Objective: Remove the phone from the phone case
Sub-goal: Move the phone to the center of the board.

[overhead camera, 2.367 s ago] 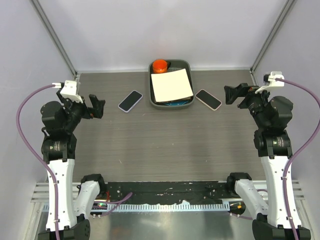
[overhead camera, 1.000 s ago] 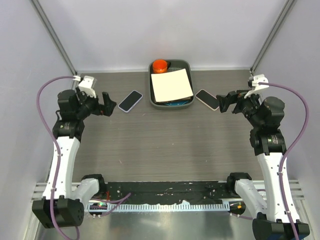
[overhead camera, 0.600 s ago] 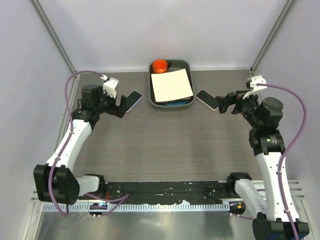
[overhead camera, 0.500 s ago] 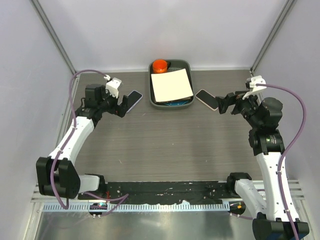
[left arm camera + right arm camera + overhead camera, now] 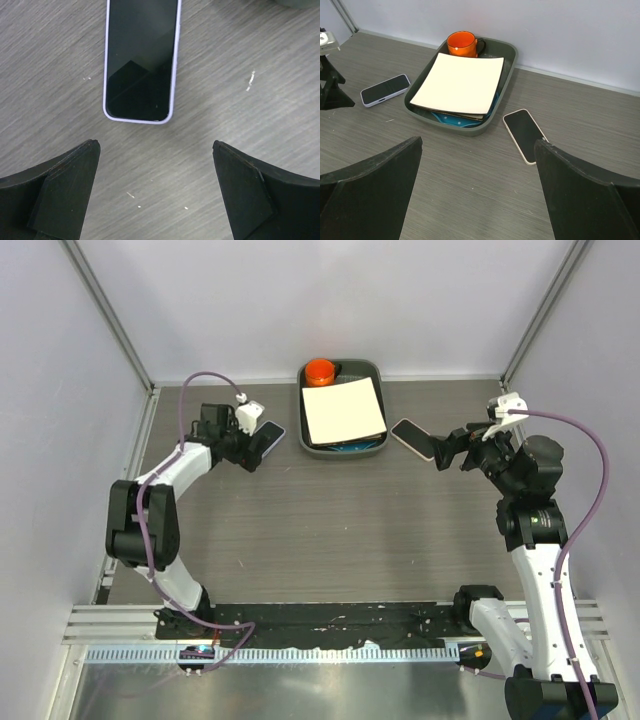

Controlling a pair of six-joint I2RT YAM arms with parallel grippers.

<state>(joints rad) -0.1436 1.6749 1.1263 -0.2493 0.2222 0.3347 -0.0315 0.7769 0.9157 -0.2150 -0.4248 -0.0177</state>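
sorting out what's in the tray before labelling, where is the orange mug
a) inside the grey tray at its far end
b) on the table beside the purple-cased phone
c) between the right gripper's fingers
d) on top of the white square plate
a: the orange mug stands inside the grey tray at its far end, just behind the white square plate, not on top of it.

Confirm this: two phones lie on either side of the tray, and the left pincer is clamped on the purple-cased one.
One thing is wrong. The left pincer is not clamped on anything. It is open, and the purple-cased phone lies untouched beyond its fingertips, as the left wrist view shows. The rest holds: that phone and the other phone lie on either side of the tray.
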